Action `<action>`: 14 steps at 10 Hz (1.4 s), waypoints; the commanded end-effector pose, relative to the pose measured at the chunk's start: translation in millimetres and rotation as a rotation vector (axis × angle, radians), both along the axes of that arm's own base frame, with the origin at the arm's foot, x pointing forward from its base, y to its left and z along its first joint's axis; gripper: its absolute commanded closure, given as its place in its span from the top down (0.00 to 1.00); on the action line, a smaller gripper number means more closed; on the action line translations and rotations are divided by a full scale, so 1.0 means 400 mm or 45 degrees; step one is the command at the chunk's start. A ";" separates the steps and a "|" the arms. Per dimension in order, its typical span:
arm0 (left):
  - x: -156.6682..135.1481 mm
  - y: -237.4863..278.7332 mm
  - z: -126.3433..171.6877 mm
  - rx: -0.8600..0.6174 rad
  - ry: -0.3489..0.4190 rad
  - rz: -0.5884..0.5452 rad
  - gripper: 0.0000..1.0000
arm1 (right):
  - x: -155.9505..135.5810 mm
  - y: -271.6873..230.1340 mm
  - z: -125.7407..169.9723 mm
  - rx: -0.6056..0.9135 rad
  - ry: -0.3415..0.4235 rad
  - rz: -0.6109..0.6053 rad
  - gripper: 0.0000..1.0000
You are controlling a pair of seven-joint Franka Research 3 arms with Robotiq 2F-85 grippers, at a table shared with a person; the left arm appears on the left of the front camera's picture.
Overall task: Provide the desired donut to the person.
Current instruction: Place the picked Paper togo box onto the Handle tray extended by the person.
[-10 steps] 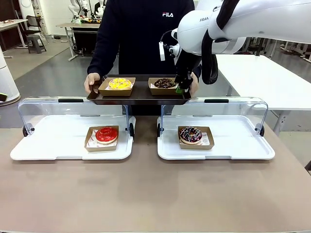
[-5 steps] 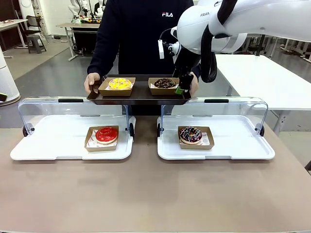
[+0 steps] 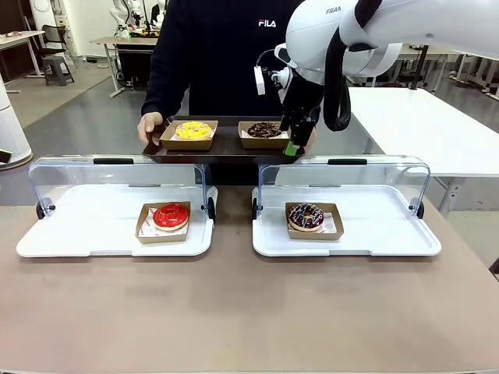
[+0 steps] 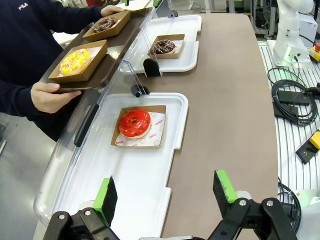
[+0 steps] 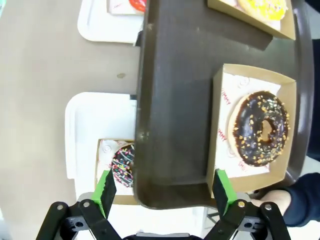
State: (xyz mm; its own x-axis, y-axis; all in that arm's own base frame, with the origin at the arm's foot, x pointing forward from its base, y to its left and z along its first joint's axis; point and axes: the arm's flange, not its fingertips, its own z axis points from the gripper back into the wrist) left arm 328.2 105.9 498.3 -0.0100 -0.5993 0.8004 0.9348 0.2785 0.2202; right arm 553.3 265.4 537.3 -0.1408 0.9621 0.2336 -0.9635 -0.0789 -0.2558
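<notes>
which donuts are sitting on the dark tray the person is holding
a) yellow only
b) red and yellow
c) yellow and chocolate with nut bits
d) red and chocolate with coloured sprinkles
c: the dark tray in the person's hands carries the yellow donut and the chocolate donut with nut bits, each in its own cardboard box.

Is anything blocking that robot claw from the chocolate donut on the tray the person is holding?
Nothing visible. The open right gripper hangs beside the chocolate nut-sprinkled donut in its brown cardboard box, on the dark tray held by the person.
</notes>
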 end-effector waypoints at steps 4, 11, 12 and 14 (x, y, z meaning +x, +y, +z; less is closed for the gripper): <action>-0.002 0.004 -0.007 -0.019 -0.029 -0.016 1.00 | 0.016 0.006 -0.001 0.026 -0.055 -0.008 1.00; -0.002 0.004 -0.007 -0.019 -0.029 -0.016 1.00 | -0.074 -0.174 0.104 0.168 -0.024 -0.059 1.00; -0.002 0.004 -0.007 -0.019 -0.029 -0.016 1.00 | -0.116 -0.275 0.115 0.322 0.026 -0.022 1.00; -0.002 0.004 -0.007 -0.019 -0.029 -0.016 1.00 | -0.176 -0.429 0.108 0.487 -0.022 -0.042 1.00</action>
